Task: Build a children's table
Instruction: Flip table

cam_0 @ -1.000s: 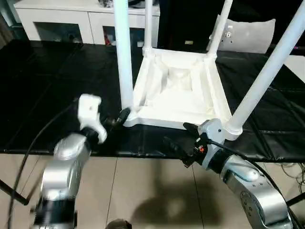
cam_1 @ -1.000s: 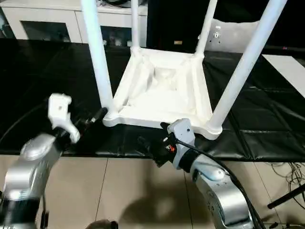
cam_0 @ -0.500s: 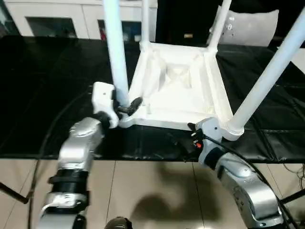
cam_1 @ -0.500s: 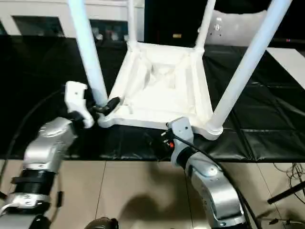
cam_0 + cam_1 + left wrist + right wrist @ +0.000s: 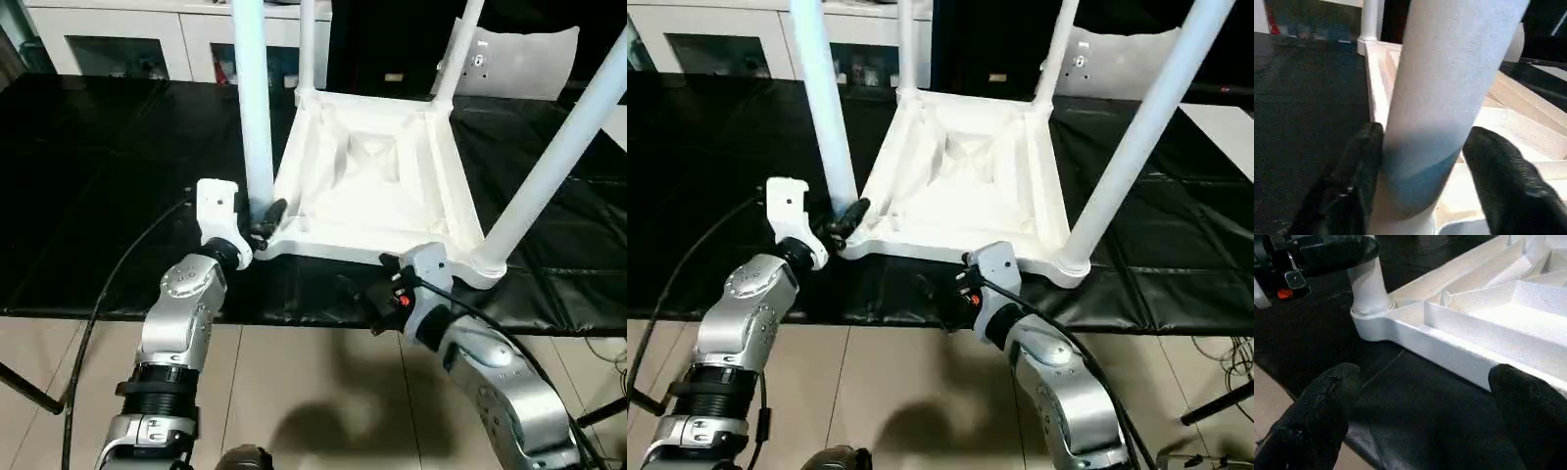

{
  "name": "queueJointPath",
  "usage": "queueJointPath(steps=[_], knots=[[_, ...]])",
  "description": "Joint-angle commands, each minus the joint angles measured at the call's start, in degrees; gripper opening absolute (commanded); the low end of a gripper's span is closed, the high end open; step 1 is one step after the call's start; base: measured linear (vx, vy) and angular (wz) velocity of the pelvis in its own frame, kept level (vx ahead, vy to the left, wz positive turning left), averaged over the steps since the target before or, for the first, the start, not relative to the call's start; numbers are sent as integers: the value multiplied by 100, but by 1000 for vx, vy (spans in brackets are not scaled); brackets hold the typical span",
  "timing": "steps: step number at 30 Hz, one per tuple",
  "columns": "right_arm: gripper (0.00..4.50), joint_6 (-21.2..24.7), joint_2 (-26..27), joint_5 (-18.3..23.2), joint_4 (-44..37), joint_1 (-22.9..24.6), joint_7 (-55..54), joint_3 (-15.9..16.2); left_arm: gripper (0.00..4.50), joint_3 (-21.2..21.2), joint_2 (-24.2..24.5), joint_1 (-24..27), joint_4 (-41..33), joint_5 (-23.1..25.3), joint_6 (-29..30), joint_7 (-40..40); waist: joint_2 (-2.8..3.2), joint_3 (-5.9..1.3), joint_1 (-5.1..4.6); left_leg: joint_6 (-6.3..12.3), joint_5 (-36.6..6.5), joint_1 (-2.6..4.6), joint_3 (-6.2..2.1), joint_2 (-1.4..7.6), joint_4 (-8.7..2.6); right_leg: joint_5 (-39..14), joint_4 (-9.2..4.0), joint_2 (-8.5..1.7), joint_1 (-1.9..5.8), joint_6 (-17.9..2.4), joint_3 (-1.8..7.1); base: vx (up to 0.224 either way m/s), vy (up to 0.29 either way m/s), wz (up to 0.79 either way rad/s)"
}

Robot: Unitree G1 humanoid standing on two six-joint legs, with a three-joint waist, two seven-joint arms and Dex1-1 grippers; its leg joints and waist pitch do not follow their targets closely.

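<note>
Left hand fingers flank leg base.

A black sheet covers the desk. White cabinets stand at 11 o'clock. The tile floor lies below.
</note>
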Motion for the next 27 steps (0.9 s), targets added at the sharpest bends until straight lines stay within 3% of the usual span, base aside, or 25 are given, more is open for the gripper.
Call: queueJointPath(steps=[1,8,11,16,21,27], knots=[[450,-21,-46,29,-119,6,48,1,260,-60,-41,43,-108,63,60,74,9,-344,-14,-350,-2101,247,-179,392,-513,-787,-432,-285,24,-819,129,0,0,0],[450,-19,-45,39,-122,-4,65,10,215,-40,-59,70,-118,-25,139,102,14,-346,-3,-269,-1990,244,-167,387,-501,-618,-427,-283,29,-877,126,0,0,0],[450,-27,-43,42,-114,8,64,18,211,-43,-60,87,-156,-37,191,109,3,-333,-5,-303,-2108,248,-169,391,-512,-828,-439,-288,19,-867,128,0,0,0],[450,-16,-24,27,-114,18,74,42,209,15,-112,126,-228,-132,329,167,15,-336,-5,-288,-2019,243,-169,389,-505,-706,-434,-286,20,-873,131,0,0,0],[450,91,129,182,-61,11,-20,-104,207,520,-584,114,-383,-914,850,433,4,-325,-7,-249,-2012,237,-160,388,-500,-673,-427,-291,20,-976,126,0,0,0],[450,280,519,406,13,-95,-558,-602,207,1200,-1433,96,-695,-2013,1513,1188,-12,-297,1,-195,-2087,227,-145,365,-481,-1293,-490,-311,6,-935,136,0,0,0]])
